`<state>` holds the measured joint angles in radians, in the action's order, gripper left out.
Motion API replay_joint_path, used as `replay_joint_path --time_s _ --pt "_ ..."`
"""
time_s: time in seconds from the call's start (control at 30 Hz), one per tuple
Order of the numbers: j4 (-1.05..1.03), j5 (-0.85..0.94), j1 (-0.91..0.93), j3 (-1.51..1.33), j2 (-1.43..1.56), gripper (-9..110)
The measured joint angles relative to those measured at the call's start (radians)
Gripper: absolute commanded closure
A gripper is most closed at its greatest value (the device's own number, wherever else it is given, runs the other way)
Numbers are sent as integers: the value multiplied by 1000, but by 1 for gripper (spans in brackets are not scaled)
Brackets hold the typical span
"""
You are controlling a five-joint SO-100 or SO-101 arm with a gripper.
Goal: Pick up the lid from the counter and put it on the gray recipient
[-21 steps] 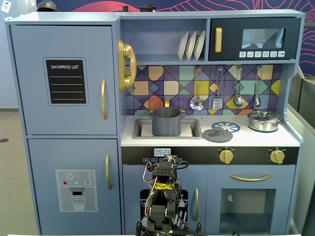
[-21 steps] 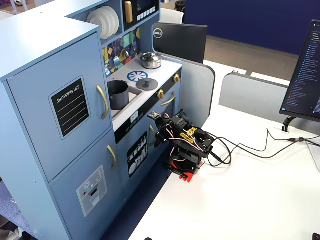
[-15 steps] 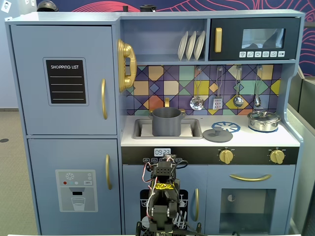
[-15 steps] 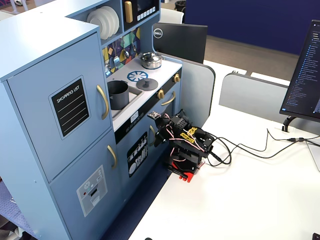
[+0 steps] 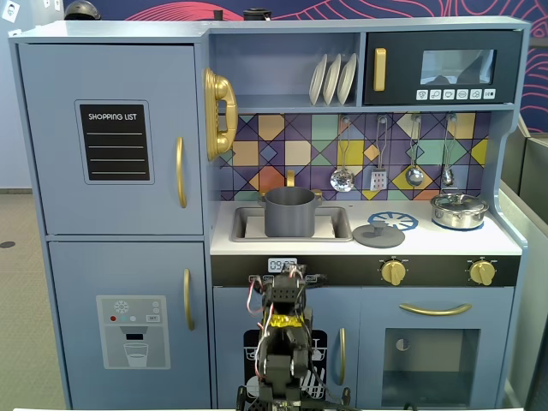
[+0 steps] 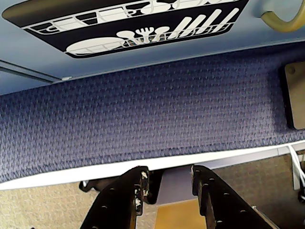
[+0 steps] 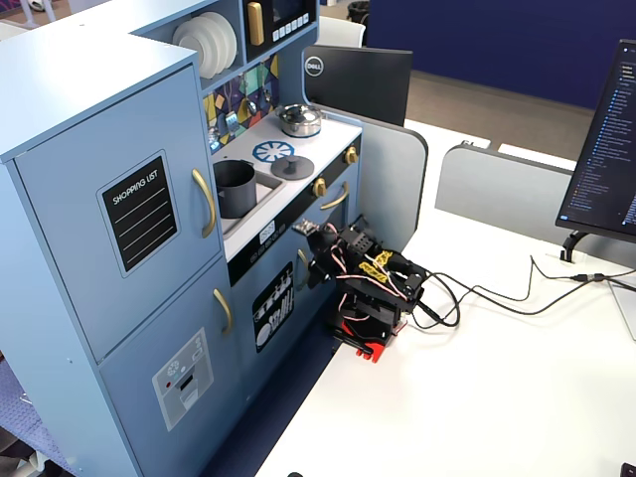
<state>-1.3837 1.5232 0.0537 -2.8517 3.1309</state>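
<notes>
The lid [image 5: 378,235], a flat dark gray disc with a small knob, lies on the counter beside the blue burner print; it shows smaller in another fixed view [image 7: 291,166]. The gray recipient [image 5: 289,212] stands open in the sink to the lid's left, also seen from the side [image 7: 235,189]. My arm [image 5: 285,334] is folded low in front of the toy kitchen's lower doors, its top just below the counter's edge. In the wrist view my gripper [image 6: 169,174] points down at the blue carpet, jaws apart with nothing between them.
A shiny silver lidded pot [image 5: 459,210] sits at the counter's right end. Utensils [image 5: 342,178] hang on the tiled wall behind. A gold faucet [image 5: 289,178] rises behind the sink. A monitor [image 7: 606,149] and cables [image 7: 497,293] occupy the white desk.
The arm's wrist has risen slightly and shifted a little in front of the cabinet doors. Lid and pots have not moved.
</notes>
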Motion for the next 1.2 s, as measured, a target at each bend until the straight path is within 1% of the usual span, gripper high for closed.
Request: replay_joint_path --time_s 0.13,0.27,0.37,0.47,0.6,0.7,0.8,0.83,0.9,0.93,1.03,1.07,1.13,1.2 --pt "-12 -12 -5 244 -144 101" --pt "5 28 35 428 -232 102" --pt "91 37 107 489 -256 102" --pt "216 87 195 522 -265 102" --pt "489 81 298 522 -281 102" --pt "805 34 353 456 -304 102" --pt "1121 23 388 380 -359 102" --pt "1204 23 399 362 -376 102" --pt "1302 23 422 348 -413 101" --pt "1331 23 434 348 -430 98" --pt "1381 23 466 347 -483 80" --pt "1396 20 476 347 -502 76" --pt "1417 17 494 347 -534 71" --pt "1437 17 511 347 -558 69"
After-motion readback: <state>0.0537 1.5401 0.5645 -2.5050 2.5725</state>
